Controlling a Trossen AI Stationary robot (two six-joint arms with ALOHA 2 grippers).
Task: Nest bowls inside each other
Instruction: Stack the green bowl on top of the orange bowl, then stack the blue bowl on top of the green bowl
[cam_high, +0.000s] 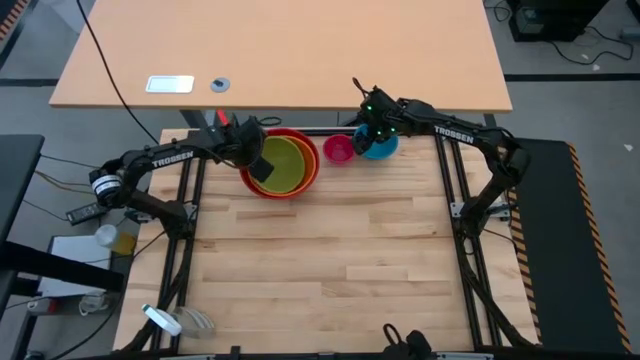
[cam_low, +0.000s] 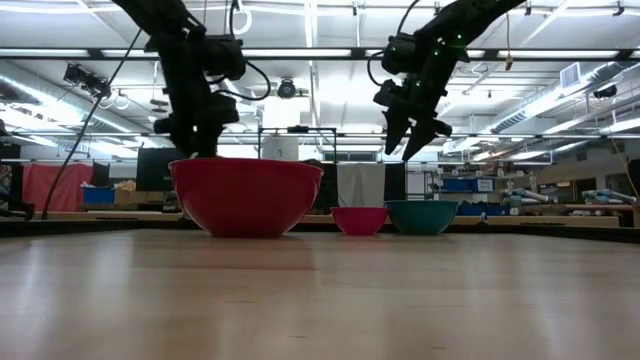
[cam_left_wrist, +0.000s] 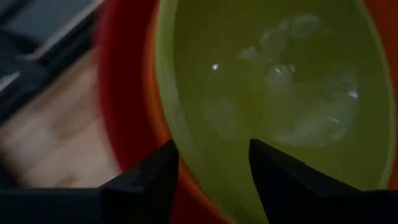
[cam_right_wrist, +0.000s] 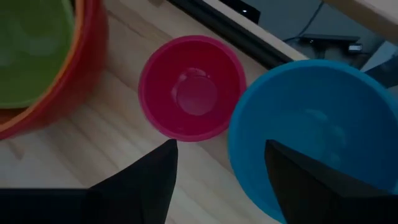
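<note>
The red bowl stands at the table's far side, with the orange bowl and the yellow-green bowl nested in it. To its right the small pink bowl and the blue bowl rest side by side on the wood. My left gripper is open over the stack's left rim, one finger above the orange and red rims and one over the yellow-green bowl's inside. My right gripper hangs open, well above the gap between the pink bowl and the blue bowl. My left gripper stands astride the yellow-green bowl's rim, slanting down from the table's left. I cannot tell whether either finger touches the rim. The red bowl sits level on the table, but the yellow-green bowl sits off-centre inside the stack.
Black frame rails run along both sides of the wooden top. A tan desk beyond the far edge carries a white device and a grey disc. Bare wood stretches toward the near edge.
</note>
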